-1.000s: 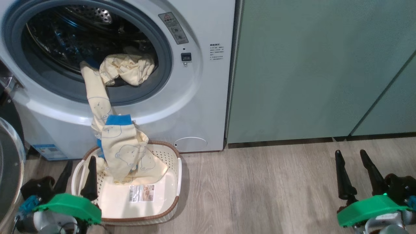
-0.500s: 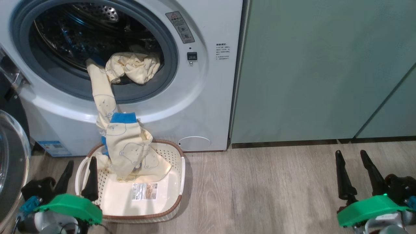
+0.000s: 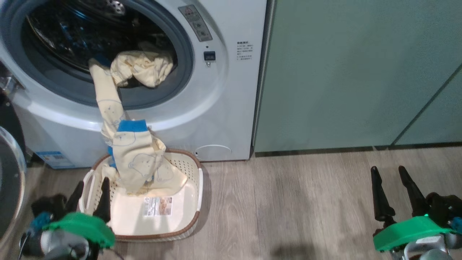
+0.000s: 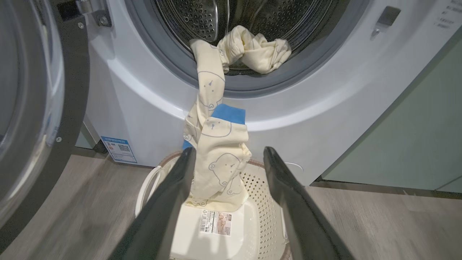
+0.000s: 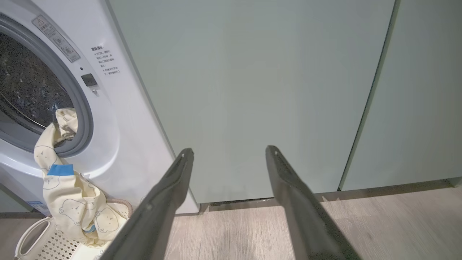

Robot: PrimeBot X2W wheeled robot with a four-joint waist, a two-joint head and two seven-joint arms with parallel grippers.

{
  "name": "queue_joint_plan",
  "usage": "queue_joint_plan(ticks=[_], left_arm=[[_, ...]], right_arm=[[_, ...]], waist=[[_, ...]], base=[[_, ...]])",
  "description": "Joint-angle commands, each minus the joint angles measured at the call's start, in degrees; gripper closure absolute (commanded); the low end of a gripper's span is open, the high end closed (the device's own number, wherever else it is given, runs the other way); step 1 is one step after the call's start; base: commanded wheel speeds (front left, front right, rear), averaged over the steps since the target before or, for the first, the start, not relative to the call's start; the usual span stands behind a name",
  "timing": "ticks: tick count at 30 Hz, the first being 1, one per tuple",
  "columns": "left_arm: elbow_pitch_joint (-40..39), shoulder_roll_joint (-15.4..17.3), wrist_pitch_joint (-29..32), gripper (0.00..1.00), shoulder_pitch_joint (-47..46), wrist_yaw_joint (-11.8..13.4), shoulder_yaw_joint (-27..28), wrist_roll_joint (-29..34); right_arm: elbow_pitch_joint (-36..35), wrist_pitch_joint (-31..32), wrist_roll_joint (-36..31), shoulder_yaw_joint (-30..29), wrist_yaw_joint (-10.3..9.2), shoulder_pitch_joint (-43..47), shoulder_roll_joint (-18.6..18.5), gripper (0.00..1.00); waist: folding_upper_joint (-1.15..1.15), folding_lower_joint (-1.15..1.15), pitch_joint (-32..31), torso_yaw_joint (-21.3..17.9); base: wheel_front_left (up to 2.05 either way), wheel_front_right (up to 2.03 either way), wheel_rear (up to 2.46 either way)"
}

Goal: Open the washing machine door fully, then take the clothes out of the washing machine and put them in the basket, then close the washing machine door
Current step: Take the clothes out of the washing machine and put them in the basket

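Note:
The white washing machine (image 3: 220, 108) stands open, its door (image 3: 9, 180) swung out at the far left. One of the cream clothes (image 3: 133, 159) hangs from the drum's lip over the front, its lower end lying in the basket (image 3: 158, 236). Another garment (image 3: 142, 68) sits bunched on the grey ring. My left gripper (image 3: 92, 189) is open and empty just in front of the basket's left end. In the left wrist view that gripper (image 4: 229, 150) frames the hanging garment (image 4: 216, 162) from a distance. My right gripper (image 3: 391, 178) is open and empty over the floor, far right.
Sage-green cabinet doors (image 3: 343, 72) fill the wall to the right of the washer. Wood-look floor (image 3: 288, 209) stretches between the basket and my right gripper. The open door (image 4: 32, 90) stands close by my left arm.
The whole head picture has shifted slightly, so the camera moved. My left arm looks blurred, edging forward a little. The clothes and basket lie as before, and both grippers stay open.

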Motion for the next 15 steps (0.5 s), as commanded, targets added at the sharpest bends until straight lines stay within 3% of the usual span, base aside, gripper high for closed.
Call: queue_joint_plan(ticks=[1, 6, 15], left_arm=[[-0.26, 1.90, -0.52, 0.00, -4.56, 0.08, 1.83, 0.80], [6.65, 3.05, 1.06, 0.00, -12.71, 2.13, -0.10, 3.40], [16.78, 5.67, 11.40, 0.00, -30.81, 6.99, -4.17, 7.68]], right_arm=[[-2.11, -0.55, 0.14, 1.13, 0.25, -2.00, -0.35, 0.00], [-2.42, -0.55, 0.18, 0.98, 0.25, -3.04, -0.27, 0.00], [-3.10, -0.55, 0.28, 0.81, 0.25, -5.98, 0.07, 0.00]], waist=[[0.00, 0.00, 0.74, -0.32], [0.00, 0.00, 3.17, -0.88], [0.00, 0.00, 9.19, -2.01]], base=[[0.00, 0.00, 0.00], [0.00, 0.00, 0.00], [0.00, 0.00, 0.00]])
